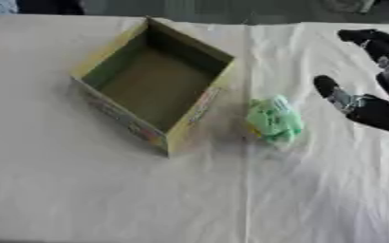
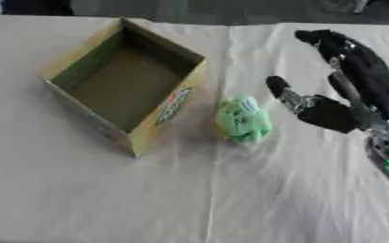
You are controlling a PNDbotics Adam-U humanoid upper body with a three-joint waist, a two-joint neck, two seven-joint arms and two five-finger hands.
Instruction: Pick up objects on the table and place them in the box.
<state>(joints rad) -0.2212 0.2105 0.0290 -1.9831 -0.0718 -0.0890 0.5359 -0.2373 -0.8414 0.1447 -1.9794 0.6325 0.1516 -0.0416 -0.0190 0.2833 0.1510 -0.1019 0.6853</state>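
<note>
Bag point(image 2: 244, 121) of green bits lies just right of the box point(image 1: 111, 60), on the counter point(image 2: 81, 190). My right robot hand point(image 2: 335, 111) hangs right of the bag, fingers spread, holding nothing. I'd straddle the bag, then close low.

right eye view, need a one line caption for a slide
Right robot hand, fingers open, beside a green bag on the white cloth, next to an empty open box.
</note>
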